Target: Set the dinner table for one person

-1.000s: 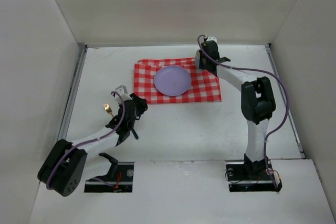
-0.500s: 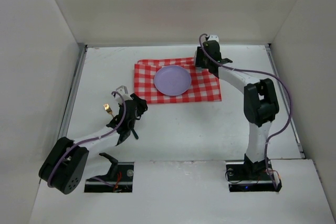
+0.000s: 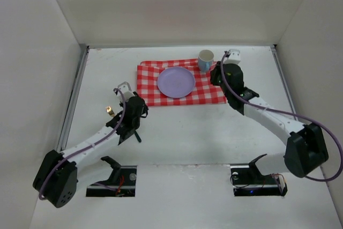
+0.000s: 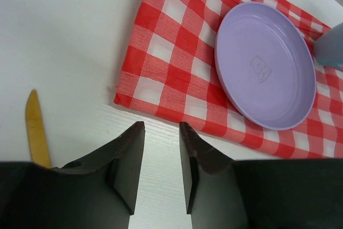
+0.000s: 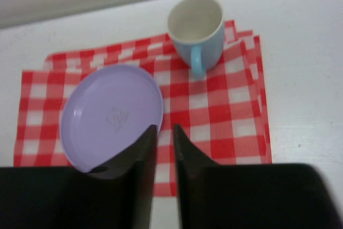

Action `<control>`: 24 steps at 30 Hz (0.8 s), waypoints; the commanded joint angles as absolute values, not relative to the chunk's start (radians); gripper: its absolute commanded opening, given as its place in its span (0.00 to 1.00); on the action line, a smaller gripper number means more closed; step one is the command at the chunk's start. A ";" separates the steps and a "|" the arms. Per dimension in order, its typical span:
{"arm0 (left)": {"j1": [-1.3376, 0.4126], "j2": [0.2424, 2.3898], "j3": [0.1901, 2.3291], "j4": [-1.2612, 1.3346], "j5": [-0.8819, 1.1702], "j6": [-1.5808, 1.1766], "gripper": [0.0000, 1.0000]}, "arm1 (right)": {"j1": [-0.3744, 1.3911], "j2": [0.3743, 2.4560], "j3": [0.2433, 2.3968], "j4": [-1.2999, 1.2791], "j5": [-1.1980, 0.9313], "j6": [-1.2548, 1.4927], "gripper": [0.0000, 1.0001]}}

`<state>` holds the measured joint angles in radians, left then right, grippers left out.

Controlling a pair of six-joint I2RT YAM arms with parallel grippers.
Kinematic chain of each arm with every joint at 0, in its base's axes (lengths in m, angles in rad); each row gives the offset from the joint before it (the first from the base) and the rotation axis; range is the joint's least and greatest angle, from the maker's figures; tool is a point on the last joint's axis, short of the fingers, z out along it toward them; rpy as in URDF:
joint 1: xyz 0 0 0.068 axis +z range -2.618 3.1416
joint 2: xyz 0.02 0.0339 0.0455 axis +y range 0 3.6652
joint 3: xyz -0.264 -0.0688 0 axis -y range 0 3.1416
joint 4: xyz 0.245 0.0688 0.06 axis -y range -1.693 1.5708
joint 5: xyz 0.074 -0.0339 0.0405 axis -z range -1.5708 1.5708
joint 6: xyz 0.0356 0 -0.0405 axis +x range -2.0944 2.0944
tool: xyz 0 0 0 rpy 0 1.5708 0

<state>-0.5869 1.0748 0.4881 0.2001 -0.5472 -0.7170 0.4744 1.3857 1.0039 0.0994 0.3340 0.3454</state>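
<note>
Now the right arm (image 3: 268, 116) has backed off the blue mug (image 3: 205, 60).

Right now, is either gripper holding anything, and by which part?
Nothing is held: the left gripper and the right gripper both have empty jaws, slightly apart.
</note>
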 commanded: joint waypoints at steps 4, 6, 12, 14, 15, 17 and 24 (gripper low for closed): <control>-0.617 0.936 0.555 -0.213 -0.626 -0.748 0.11 | 0.606 1.316 0.821 0.178 0.299 0.448 0.15; -0.625 0.899 0.549 -0.329 -0.608 -0.800 0.10 | 0.633 1.293 0.773 0.190 0.307 0.454 0.16; -0.662 0.899 0.538 -0.550 -0.560 -0.940 0.21 | 0.653 1.201 0.658 0.239 0.310 0.471 0.24; -0.699 0.916 0.532 -0.574 -0.563 -0.977 0.25 | 0.636 1.198 0.646 0.252 0.296 0.485 0.25; -0.708 0.922 0.531 -0.578 -0.566 -0.994 0.26 | 0.631 1.193 0.643 0.252 0.292 0.489 0.27; -0.717 0.946 0.529 -0.578 -0.569 -1.026 0.29 | 0.630 1.187 0.635 0.265 0.282 0.494 0.29; -0.746 1.046 0.514 -0.531 -0.528 -1.049 0.30 | 0.631 1.200 0.632 0.288 0.261 0.494 0.32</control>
